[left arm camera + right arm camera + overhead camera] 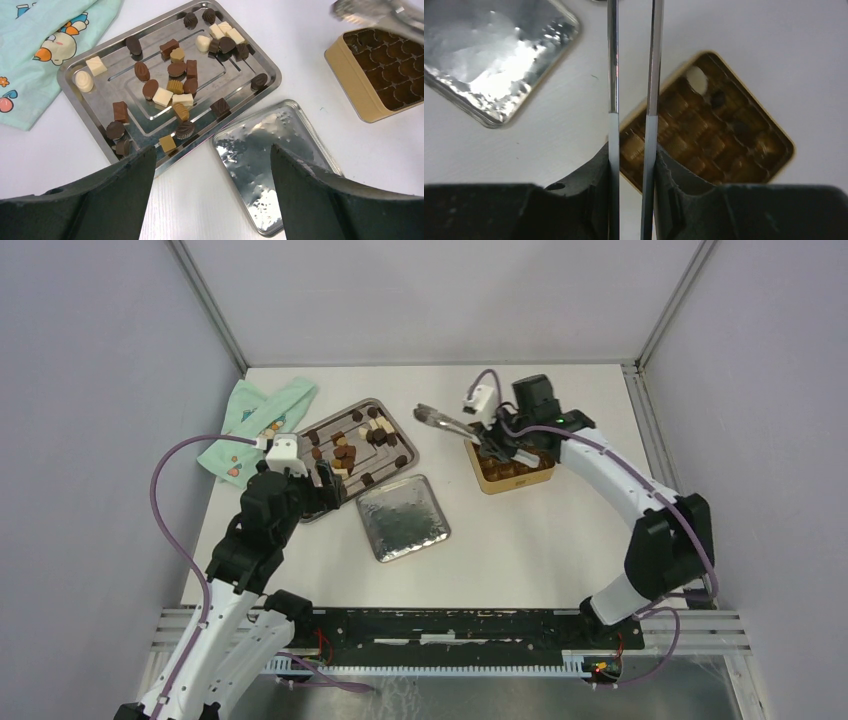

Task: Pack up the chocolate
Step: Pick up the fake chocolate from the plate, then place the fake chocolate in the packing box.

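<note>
Many chocolate pieces [175,85] on tray [100,96] | step: likely fetching one | right tool [633,155] above tin [350,92], clenched on tongs [612,60] | left tool [210,152] released | next: swing tongs to tray, pinch gently

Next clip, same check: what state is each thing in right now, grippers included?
chocolate: loose on the tray, not yet packed.
steel tray: lying flat, holding the pieces.
gold tin: open, the cavities that show look mostly unfilled.
lid: off, shiny side up, beside the tray.
tongs: arms close together.
right gripper: shut on the tongs.
left gripper: open, empty.
cloth: rumpled, by the tray.
</note>
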You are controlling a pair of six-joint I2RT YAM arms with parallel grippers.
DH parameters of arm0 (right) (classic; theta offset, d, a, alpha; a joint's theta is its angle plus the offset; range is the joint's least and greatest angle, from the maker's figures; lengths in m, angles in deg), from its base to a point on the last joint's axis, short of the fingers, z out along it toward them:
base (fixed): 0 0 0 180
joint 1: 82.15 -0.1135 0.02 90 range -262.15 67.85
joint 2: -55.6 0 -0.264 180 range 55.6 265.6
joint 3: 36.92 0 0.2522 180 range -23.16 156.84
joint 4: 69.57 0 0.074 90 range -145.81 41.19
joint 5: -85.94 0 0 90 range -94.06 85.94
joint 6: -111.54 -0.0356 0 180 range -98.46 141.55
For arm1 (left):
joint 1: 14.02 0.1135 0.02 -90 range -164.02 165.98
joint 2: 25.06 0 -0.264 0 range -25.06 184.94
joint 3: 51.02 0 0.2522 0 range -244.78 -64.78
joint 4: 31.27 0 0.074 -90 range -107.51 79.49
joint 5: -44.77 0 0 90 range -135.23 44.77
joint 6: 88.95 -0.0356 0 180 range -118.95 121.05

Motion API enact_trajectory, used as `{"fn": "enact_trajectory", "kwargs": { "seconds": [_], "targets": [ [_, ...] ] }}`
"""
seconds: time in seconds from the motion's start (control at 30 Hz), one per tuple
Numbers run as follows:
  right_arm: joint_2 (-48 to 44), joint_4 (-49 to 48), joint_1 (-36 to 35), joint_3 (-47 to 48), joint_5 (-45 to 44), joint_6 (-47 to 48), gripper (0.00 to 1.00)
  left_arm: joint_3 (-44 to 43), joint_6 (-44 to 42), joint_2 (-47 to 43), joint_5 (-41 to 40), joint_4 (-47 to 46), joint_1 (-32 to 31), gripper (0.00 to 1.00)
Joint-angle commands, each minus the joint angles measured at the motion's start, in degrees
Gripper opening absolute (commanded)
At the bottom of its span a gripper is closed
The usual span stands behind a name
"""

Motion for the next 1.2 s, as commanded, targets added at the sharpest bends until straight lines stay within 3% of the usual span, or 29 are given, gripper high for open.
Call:
{"fn": "enact_trajectory", "kwargs": {
  "seconds": [0.0, 0.23, 0.37, 1.17],
  "targets": [
    [-8.03, -7.94, 11.34, -7.29, 6.19, -2.97, 0.11, -0.11, -3.44, -0.21, -0.88, -2.72, 0.39, 0.89],
    [-10.30, -10.85, 29.30, -14.19, 7.86, -5.08, 0.12, -0.06, -3.40, -0.09, -0.33, -2.69, 0.38, 0.89],
    [-9.15, -10.60, 33.27, -15.22, 6.95, -5.62, 0.12, -0.06, -3.34, -0.14, -0.08, -2.70, 0.31, 0.89],
    [-1.54, -7.62, 35.26, -14.42, 7.69, -4.74, 0.26, -0.08, -3.36, -0.78, 0.43, -2.70, 0.28, 0.89]
  ]
}}
